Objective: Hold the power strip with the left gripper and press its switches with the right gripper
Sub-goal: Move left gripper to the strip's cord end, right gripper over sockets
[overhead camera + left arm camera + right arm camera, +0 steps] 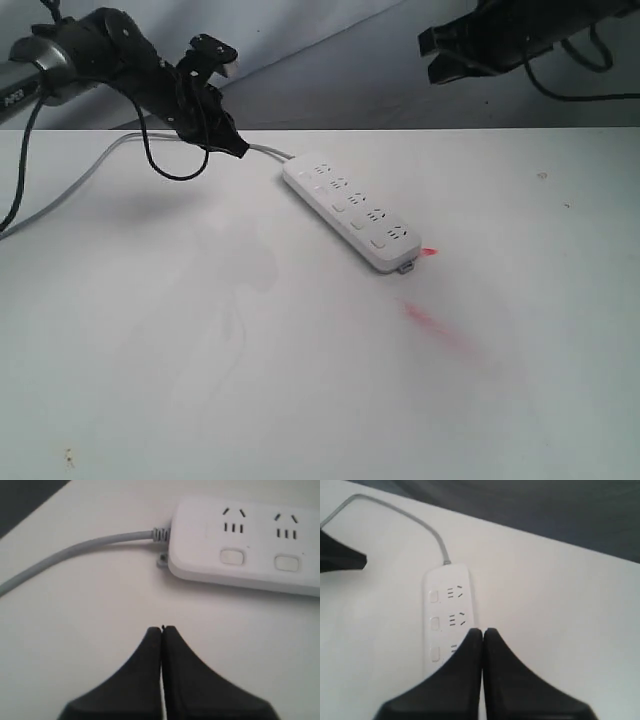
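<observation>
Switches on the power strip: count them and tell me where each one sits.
5, in a row along the power strip, one beside each socket group: cord-end switch, second, middle, fourth, tab-end switch. None seems hidden.

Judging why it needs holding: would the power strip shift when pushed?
Probably: the power strip lies flat, unheld, on a smooth white table, so it may slide. Its low, flat body is unlikely to tip; the grey cord looks flexible.

The power strip (352, 210) is smooth white plastic with a soft sheen, and its cord (75, 552) has a matt grey, rubbery-looking sheath. The table (250, 380) is smooth, matt white. The left pincer (162, 630) and right pincer (483, 632) look like matt black plastic.
</observation>
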`<move>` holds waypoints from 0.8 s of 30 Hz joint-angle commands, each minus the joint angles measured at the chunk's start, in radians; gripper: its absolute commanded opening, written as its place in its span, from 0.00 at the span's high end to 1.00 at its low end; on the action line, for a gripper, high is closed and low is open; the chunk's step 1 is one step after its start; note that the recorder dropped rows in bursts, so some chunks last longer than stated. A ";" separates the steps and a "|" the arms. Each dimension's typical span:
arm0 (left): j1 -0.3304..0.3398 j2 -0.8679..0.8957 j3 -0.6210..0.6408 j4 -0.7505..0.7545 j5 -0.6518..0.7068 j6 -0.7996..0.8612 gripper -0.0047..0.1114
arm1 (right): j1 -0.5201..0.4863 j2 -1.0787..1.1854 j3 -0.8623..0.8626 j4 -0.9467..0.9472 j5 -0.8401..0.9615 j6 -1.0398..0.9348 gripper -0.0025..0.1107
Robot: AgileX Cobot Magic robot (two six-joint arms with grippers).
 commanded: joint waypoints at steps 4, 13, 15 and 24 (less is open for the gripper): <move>-0.074 0.071 -0.010 -0.025 -0.297 0.039 0.96 | 0.018 0.017 -0.003 -0.009 0.074 -0.007 0.98; -0.157 0.142 -0.010 -0.018 -0.487 0.098 0.96 | 0.018 0.017 0.000 -0.009 0.125 -0.007 0.98; -0.157 0.146 -0.010 -0.022 -0.517 0.098 0.96 | 0.018 0.017 0.020 -0.009 0.128 -0.007 0.98; -0.157 0.147 -0.010 -0.025 -0.311 0.102 0.96 | 0.018 0.017 0.138 0.009 0.042 -0.013 0.98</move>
